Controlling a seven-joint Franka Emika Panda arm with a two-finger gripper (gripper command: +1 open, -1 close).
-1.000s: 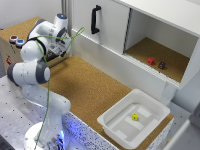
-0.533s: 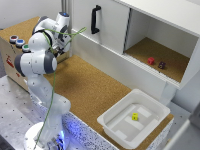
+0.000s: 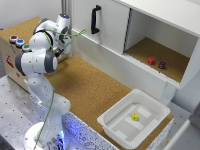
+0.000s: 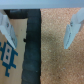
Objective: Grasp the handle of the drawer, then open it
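Note:
The handle (image 3: 95, 20) is a slim black upright bar on the flat white drawer front (image 3: 110, 27) at the back of the exterior view. My gripper (image 3: 63, 48) hangs pointing down over the cork surface, well to the exterior view's left of the handle and apart from it. In the wrist view my gripper (image 4: 39, 32) is open and empty, with both pale fingers (image 4: 71, 31) spread over cork, a black strip and a printed cardboard edge. The handle and drawer do not show in the wrist view.
A cardboard box (image 3: 12, 57) with coloured buttons stands at the exterior view's left. Beside the drawer, an open compartment (image 3: 165, 37) holds a red block (image 3: 151, 60) and a dark object (image 3: 161, 64). A white tub (image 3: 150, 105) holds a small yellow piece (image 3: 135, 116). A green cable trails along the arm.
The arm's elbow has swung up and to the exterior view's right. The wrist has shifted only slightly. The gripper stays open and empty.

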